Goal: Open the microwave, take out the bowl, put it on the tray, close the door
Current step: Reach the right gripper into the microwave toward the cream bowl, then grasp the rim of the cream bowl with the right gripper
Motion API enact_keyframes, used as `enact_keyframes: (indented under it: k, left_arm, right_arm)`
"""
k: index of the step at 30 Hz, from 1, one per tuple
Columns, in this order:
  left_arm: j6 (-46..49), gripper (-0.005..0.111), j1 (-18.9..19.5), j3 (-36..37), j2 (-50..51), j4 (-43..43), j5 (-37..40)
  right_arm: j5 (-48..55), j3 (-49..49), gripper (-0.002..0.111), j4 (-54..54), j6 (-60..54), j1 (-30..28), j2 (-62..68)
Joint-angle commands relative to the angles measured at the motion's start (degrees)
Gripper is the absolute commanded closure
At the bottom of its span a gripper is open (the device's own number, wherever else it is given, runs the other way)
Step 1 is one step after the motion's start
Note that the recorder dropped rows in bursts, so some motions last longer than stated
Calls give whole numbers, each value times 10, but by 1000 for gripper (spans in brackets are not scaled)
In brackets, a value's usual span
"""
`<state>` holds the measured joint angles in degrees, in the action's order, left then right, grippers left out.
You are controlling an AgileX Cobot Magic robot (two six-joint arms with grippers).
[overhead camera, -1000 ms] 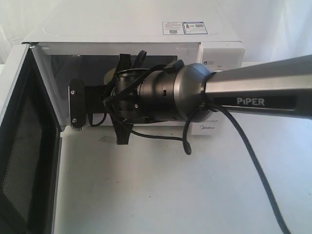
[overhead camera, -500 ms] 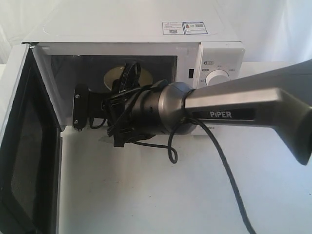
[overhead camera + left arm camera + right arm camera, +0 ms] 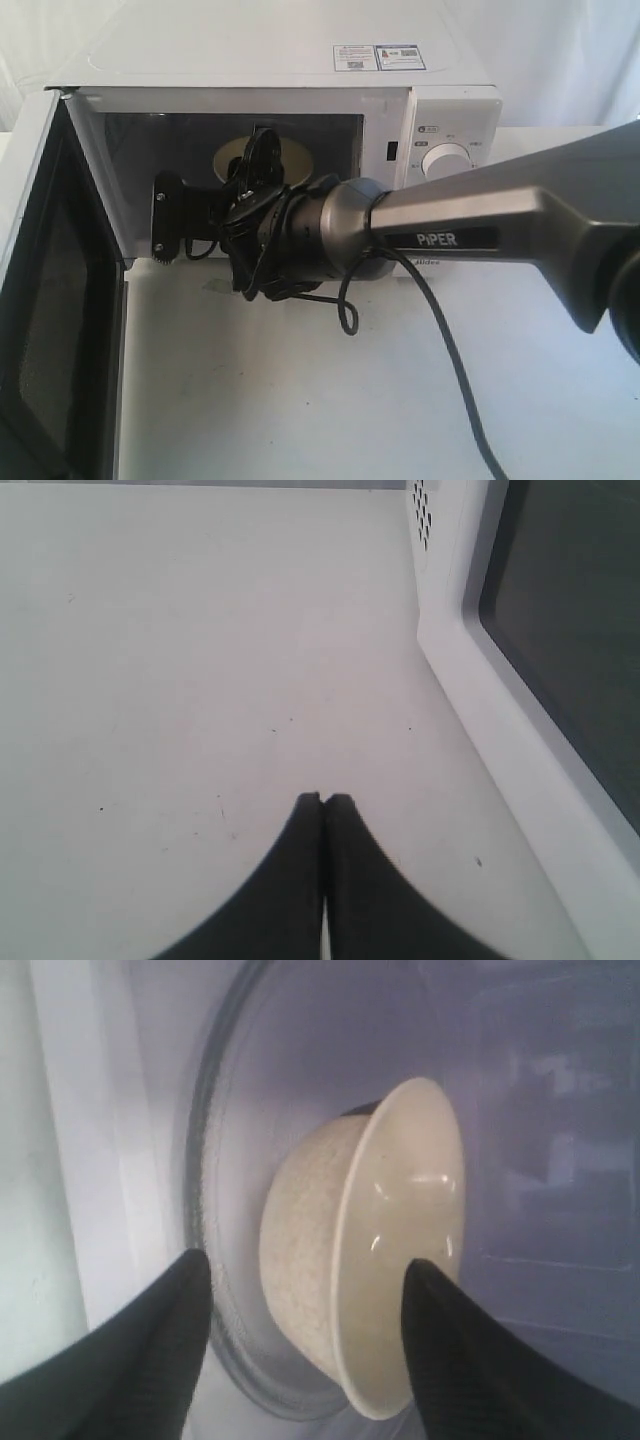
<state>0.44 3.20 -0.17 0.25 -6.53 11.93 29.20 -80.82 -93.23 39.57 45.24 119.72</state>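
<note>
The white microwave stands with its door swung wide open to the left. Inside, the cream bowl sits on the glass turntable; cables and the wrist hide part of it. My right gripper reaches into the cavity. In the right wrist view it is open, with the bowl close ahead: the rim lies between the fingers, one outside the wall and one in front of the pale inside. I see no contact. My left gripper is shut and empty above the white table, beside the door's dark window.
The right arm and its dangling cable stretch across the table in front of the control panel with its knob. The open door stands over the table's left part. No tray is in view.
The right arm has dropped lower and reached further into the cavity, and the bowl, hidden a second ago, now shows above the wrist. The door has not moved.
</note>
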Motion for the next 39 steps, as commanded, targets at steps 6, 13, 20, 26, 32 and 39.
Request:
enact_keyframes:
  k: [6,13,20,26,32,39]
  left_arm:
    - [-4,107,1,2,-3,-7,0]
    - [-4,107,1,2,-3,-7,0]
    - [-4,107,1,2,-3,-7,0]
    - [-4,107,1,2,-3,-7,0]
    - [-4,107,1,2,-3,-7,0]
    - [-4,107,1,2,-3,-7,0]
  right_arm:
    - [-17,-7,54,-17,51,-16,-2]
    - [-29,-7,54,-19,59,-33,-2]
    - [-75,-8,54,-46,59,-43,-2]
    - [-76,-11,54,-46,59,-43,-1]
    - [-71,-14,54,-45,69,-43,18]
    - [-62,-34,54,-54,72,-43,25]
